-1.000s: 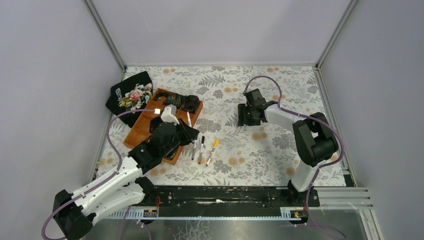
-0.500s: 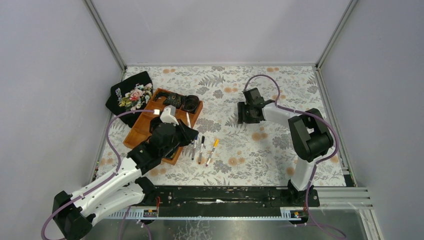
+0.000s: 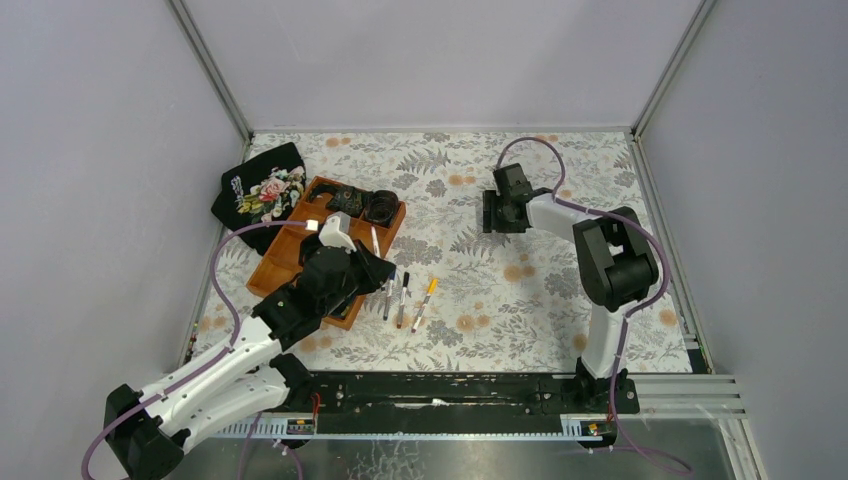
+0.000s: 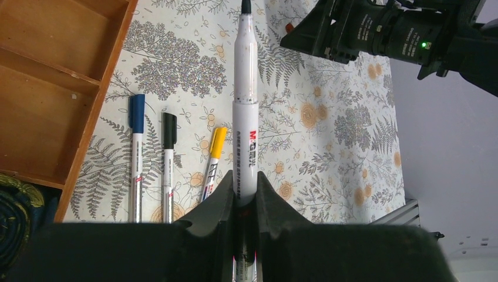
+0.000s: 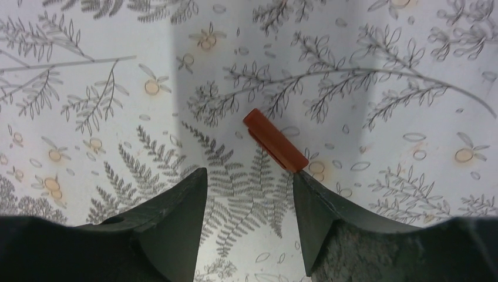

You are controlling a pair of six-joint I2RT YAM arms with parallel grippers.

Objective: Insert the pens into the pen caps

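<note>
Uncapped pen [image 4: 245, 117] clamped in left gripper [image 4: 245, 179]: white plastic barrel, smooth, glossy. Gripper fingers [image 4: 218, 200]: black plastic, matt. Left of them, tray [image 4: 53, 70]: brown wood, smooth, satin. Red cap [image 5: 276, 148] just ahead of right gripper [image 5: 249, 176]: smooth plastic, dull sheen. Table cover [image 5: 382, 70] beneath: floral print, smooth, faint sheen; cloth or vinyl not discernible
</note>
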